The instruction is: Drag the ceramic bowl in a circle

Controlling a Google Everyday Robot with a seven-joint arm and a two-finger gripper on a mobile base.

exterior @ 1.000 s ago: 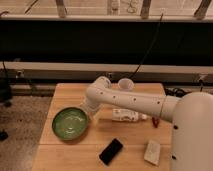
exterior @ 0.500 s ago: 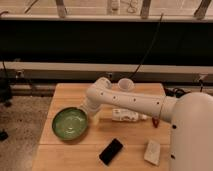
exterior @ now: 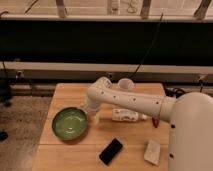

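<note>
Green ceramic bowl [exterior: 70,123] sits upright on the wooden worktop [exterior: 75,95], toward its left side w/ bare wood around it. The hand [exterior: 91,115] is at the bowl's right rim, touching or just beside it; the forearm covers it, so can't tell if it's pressed inside the wall or simply next to it, but it's open, not clamped on the rim. Right of the bowl, past the hand, a white bottle [exterior: 125,115] lies on its side; a black phone [exterior: 111,151] lies below-right of the bowl, and a pale flat packet [exterior: 152,151] is further right again. Handling, as a guess: bowl is stiff, fairly heavy for its size, glazed so prob slippery, and chips if knocked. A foot like that should slide over wood w/o lifting, but a push high on the rim could tip it. Best hold is prob a pinch over the right rim wall, or a press down inside near the wall, kept low and steady. The circle needs to stay left of the bottle and clear of the phone, and off the worktop's left edge.
</note>
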